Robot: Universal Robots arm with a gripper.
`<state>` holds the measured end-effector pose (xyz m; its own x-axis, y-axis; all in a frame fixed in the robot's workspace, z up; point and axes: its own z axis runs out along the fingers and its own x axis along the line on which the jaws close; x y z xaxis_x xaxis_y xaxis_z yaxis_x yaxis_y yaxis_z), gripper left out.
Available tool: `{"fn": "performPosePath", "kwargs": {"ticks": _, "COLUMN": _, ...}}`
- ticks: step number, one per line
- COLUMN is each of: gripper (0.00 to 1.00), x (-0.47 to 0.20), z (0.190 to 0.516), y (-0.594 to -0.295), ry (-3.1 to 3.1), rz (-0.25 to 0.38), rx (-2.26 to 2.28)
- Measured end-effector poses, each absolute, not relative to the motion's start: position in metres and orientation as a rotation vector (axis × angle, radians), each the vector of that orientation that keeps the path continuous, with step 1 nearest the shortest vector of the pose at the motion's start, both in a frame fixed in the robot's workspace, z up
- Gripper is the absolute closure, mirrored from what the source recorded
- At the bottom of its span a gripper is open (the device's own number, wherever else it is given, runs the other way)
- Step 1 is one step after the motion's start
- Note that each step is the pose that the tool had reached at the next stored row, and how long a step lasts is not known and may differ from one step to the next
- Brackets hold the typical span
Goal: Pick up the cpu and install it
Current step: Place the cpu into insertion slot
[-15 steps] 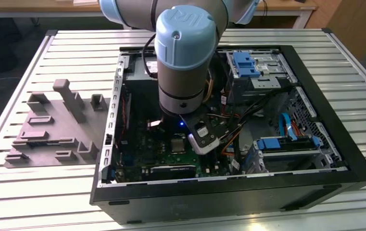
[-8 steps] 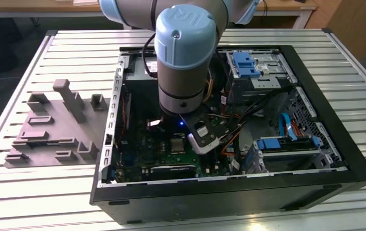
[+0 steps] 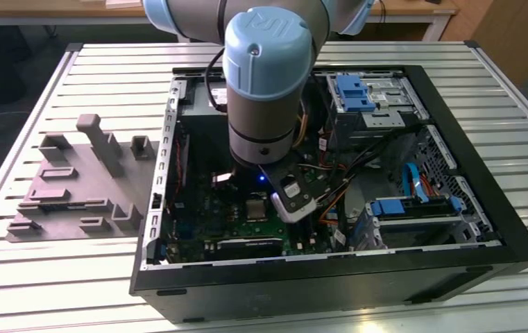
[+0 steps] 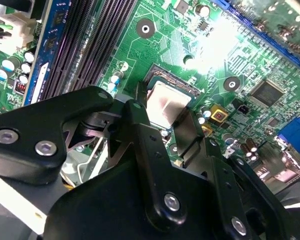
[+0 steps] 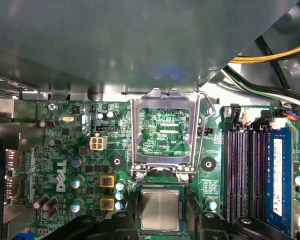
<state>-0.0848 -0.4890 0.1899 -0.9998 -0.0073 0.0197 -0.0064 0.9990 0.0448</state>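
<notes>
The cpu (image 5: 160, 210), a small square chip with a silvery top, lies level in or just over the socket on the green motherboard (image 5: 65, 160). In both wrist views my gripper (image 5: 160, 225) straddles it, one black finger (image 5: 131, 220) tight against each of two opposite edges, so it is shut on the chip. The second wrist view shows the cpu (image 4: 167, 102) between the gripper (image 4: 165, 122) fingers with the socket's dark rim just beyond it. In the exterior view my arm (image 3: 261, 104) reaches down into the open black computer case (image 3: 486, 229).
The silver socket frame (image 5: 162, 95) is flipped open beside the cpu, with its wire lever (image 5: 200, 130) raised. Memory slots (image 5: 240, 170) run alongside and cables (image 5: 270, 75) hang nearby. A grey plastic fixture (image 3: 78, 187) sits on the slatted table at the exterior view's left.
</notes>
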Motion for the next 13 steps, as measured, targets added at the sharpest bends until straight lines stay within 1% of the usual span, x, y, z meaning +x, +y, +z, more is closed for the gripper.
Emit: {"fn": "performPosePath", "kwargs": {"ticks": 13, "gripper": 0.53, "x": -0.0842, "z": 0.1898, "y": -0.4918, "ry": -3.121, "rz": -0.070, "rx": 0.025}}
